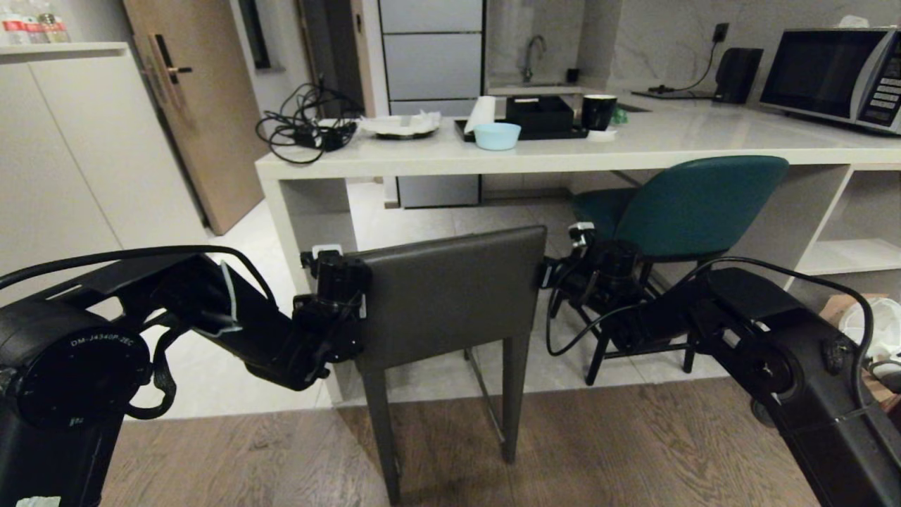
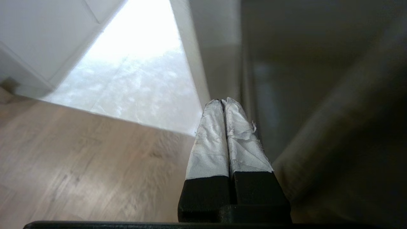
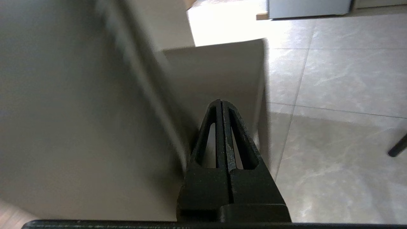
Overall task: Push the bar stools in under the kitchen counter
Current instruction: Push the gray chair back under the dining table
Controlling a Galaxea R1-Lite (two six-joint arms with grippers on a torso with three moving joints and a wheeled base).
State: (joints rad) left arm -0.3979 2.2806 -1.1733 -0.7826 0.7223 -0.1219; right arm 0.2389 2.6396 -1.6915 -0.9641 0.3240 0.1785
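The dark grey square-backed bar stool [image 1: 450, 296] stands in front of the kitchen counter [image 1: 633, 151], its seat at the counter's left opening. My left gripper [image 1: 329, 264] is shut at the left edge of its backrest, and my right gripper [image 1: 574, 246] is shut at the right edge. In the left wrist view the white-taped fingertips [image 2: 222, 102] are pressed together beside the grey backrest [image 2: 318, 95]. In the right wrist view the black gripper [image 3: 221, 102] is shut, empty, beside the backrest [image 3: 79, 111]. The teal bar stool [image 1: 697, 204] sits partly under the counter at the right.
On the counter are a cable bundle [image 1: 306, 130], a plate [image 1: 401, 125], a light blue bowl [image 1: 497, 135], a black tray [image 1: 538, 116], a mug [image 1: 598, 111] and a microwave [image 1: 838, 74]. White shelves [image 1: 852, 253] fill the counter's right end. A door [image 1: 190, 105] stands at left.
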